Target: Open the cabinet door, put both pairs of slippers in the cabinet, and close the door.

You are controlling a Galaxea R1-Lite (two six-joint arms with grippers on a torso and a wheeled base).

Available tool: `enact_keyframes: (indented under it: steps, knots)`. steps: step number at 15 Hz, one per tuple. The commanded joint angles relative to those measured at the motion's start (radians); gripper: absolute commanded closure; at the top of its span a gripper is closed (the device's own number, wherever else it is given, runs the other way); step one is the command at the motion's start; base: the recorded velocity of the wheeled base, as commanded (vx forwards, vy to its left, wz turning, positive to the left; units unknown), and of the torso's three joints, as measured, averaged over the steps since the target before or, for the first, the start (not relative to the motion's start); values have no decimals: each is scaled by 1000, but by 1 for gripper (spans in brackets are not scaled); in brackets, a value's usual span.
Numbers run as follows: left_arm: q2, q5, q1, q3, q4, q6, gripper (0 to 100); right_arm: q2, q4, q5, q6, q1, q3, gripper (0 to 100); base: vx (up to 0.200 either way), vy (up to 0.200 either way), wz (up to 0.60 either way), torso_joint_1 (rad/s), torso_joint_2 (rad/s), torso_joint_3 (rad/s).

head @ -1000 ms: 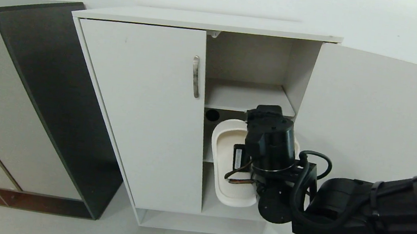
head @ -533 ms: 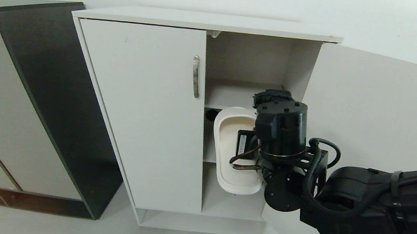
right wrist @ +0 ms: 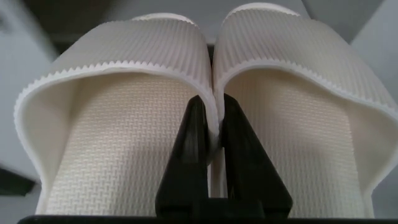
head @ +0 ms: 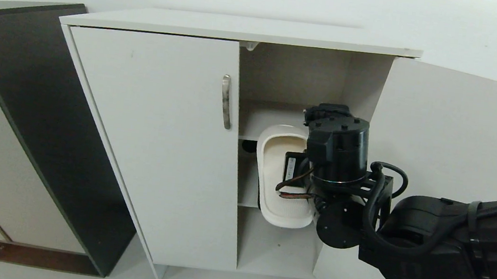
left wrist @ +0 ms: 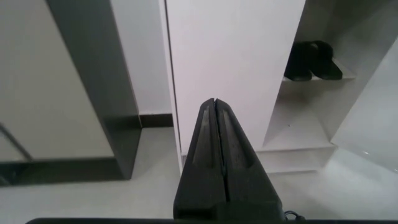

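A tall white laminate cabinet (head: 243,27) is seen across the middle of the head view. Its right-hand door (head: 443,135) is swung wide open toward the right edge of the frame, and its left-hand door (head: 152,146) is closed. A dark grey cabinet (head: 40,133) is set just beside it at the left of the frame. Since the earlier frames the whole head view has shifted, so the camera has moved; the cabinets themselves are not taken to have moved.

The black right arm (head: 428,256) is reached in from the lower right of the frame to the open compartment at centre. A pair of cream-white ribbed foam slippers (head: 280,172) is held upright in front of that compartment, toes up, with the upper end above the edge of the middle shelf (head: 270,118). Compared with a second ago, the pair has been raised: its top was then below that shelf edge.

In the right wrist view the two inner edges of the cream pair are seen pinched side by side by the right tool (right wrist: 214,109).

A pair of black slippers (left wrist: 314,60) is seen in the left wrist view, resting on a shelf inside the open compartment.

The left tool (left wrist: 214,104) is held well apart from the cabinet, above the floor, with its fingers pressed together and nothing between them.

A slim brushed-metal handle (head: 226,102) is fixed upright near the inner edge of the closed door.
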Motion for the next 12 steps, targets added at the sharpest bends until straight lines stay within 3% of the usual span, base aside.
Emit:
enact_keyframes:
  steps: [1, 8, 12]
  knots:
    - [0, 0, 0, 0, 0, 0, 100, 2, 0, -1, 0, -3, -1, 100, 200, 0, 0, 2, -2, 2]
    - [0, 0, 0, 0, 0, 0, 100, 22, 1, 1, 0, -29, 0, 100, 200, 0, 0, 2, 2, 4]
    - [0, 2, 0, 0, 0, 0, 100, 45, 3, 2, -9, -37, -15, 100, 0, 0, 0, 0, 0, 0]
